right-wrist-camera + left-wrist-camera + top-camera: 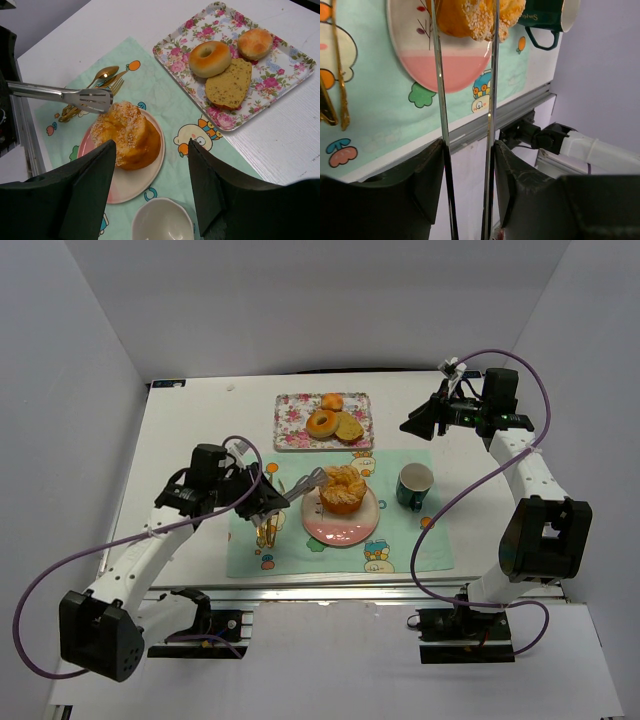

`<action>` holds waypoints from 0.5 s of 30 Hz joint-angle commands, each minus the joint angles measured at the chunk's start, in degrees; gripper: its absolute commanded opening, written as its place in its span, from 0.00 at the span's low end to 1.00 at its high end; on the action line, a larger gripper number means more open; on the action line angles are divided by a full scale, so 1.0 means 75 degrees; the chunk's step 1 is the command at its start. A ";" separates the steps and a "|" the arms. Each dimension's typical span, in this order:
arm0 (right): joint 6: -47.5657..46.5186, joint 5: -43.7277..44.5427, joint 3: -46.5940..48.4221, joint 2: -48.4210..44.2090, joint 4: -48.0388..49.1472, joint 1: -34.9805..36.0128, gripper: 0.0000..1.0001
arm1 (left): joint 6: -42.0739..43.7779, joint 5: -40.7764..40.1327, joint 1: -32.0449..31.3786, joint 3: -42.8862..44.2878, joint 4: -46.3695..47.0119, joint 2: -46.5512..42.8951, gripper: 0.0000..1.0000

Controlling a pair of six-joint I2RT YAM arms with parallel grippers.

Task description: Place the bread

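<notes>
The bread (342, 490) sat on a pink plate (341, 533) in the middle of a pale green mat (420, 540) on the white tabletop (200, 420). It rested toward the plate's far side and tilted a little.

The left claw (467, 155) was closed on the handles of metal tongs (85, 97), one finger pressed against each arm. The tongs reached out to the bread, their slotted tip at its sesame-crusted edge. In the left wrist view the two arms ran either side of part of the bread, but I could not tell whether they pinched it.

The right claw (412, 424) hung in the air over the far right of the tabletop, well apart from the bread, its fingers spread wide with nothing between them.

A gold spoon and fork (268, 530) lay on the mat just left of the plate. A green mug (414, 486) stood upright on the mat to the plate's right. Beyond the mat, a flowered tray (290, 410) held a ring donut (321, 423), a small round roll (332, 402) and a flat slice (349, 427), the slice touching the donut.
</notes>
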 commanded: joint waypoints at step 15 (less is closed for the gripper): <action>-0.0442 -0.0100 0.0043 -0.0231 -0.0133 0.0030 0.65 | 0.1817 -0.1905 0.1272 0.1783 -0.1473 0.0068 0.16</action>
